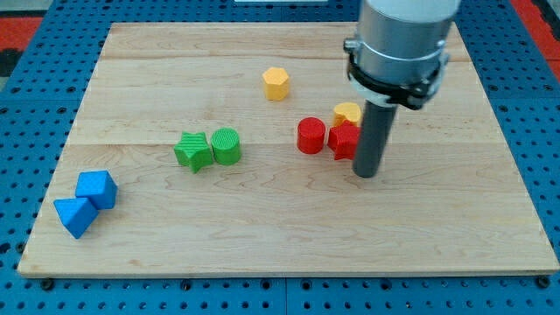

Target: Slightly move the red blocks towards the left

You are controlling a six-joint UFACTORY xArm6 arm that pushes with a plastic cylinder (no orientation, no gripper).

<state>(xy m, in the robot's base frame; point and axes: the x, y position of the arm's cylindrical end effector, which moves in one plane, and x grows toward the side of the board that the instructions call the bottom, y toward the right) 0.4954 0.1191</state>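
A red cylinder (310,136) stands right of the board's middle. A red star-shaped block (343,140) sits just to its right, almost touching it. My tip (367,173) is at the lower right of the red star block, and the rod hides that block's right edge. A yellow block (346,113) sits right behind the red star block, partly hidden by it.
A yellow hexagonal block (276,83) lies toward the view's top. A green star block (192,150) and a green cylinder (226,145) touch left of centre. Two blue blocks (96,188) (74,215) sit at the bottom left. The wooden board (280,254) ends on a blue pegboard.
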